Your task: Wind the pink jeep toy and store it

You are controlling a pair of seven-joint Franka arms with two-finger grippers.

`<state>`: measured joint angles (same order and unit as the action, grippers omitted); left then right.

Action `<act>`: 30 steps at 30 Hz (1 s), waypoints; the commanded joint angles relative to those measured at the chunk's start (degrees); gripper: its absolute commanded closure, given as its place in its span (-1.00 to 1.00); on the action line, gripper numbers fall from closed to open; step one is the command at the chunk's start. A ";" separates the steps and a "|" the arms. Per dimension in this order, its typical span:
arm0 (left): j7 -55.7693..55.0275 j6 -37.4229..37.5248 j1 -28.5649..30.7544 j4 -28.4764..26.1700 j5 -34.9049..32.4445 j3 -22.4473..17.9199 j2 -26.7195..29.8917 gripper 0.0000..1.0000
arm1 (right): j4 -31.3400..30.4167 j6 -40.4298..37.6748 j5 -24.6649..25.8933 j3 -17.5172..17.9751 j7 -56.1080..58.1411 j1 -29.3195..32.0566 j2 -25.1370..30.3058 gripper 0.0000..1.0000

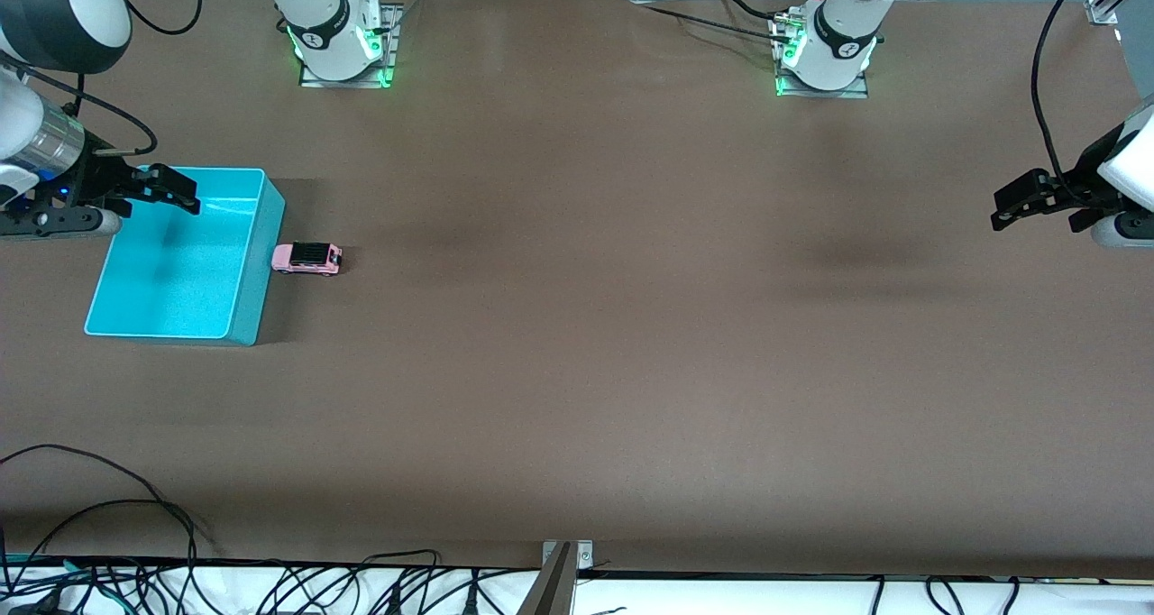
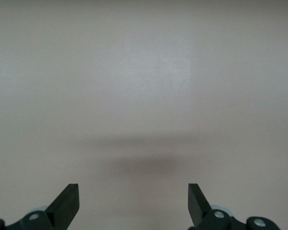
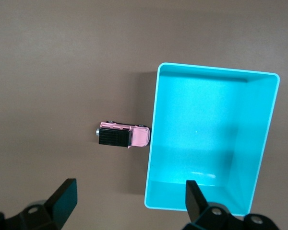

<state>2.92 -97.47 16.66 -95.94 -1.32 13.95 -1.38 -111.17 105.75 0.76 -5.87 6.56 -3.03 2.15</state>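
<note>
Turquoise bin [image 1: 180,263] sits toward the right arm's end of the brown counter [image 1: 631,326]. Over its rim farthest from the camera hangs the right pincer [image 1: 185,196], fingers spread, holding nothing. Beside the bin stands the pink jeep toy [image 1: 307,258], upright on its wheels, one end touching or nearly touching the wall, long axis running along the counter's length. Well apart, the left pincer [image 1: 1001,214] waits, spread, over bare counter.

The tiny boxy light-pink toy jeep [image 1: 307,258] is showing a black ribbed roof. The rectangular plastic bin [image 1: 255,263] is showing solid turquoise. The cloth-covered table [image 1: 631,326] is showing plain brown.
</note>
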 commanded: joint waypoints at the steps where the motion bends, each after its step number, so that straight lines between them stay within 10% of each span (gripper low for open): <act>1: 1.30 0.00 0.57 -0.82 1.67 0.02 0.94 -1.00 | -4.30 1.30 -0.14 0.60 -0.24 0.04 0.66 -1.00; 30: 1.21 0.00 0.57 -0.91 1.67 0.02 0.94 -1.00 | -16.88 15.53 0.03 5.26 -14.30 -0.04 -2.50 -1.00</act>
<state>2.92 -97.47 16.67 -95.98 -1.32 13.95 -1.38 -125.33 117.50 0.76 -0.76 -6.37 -3.18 -0.17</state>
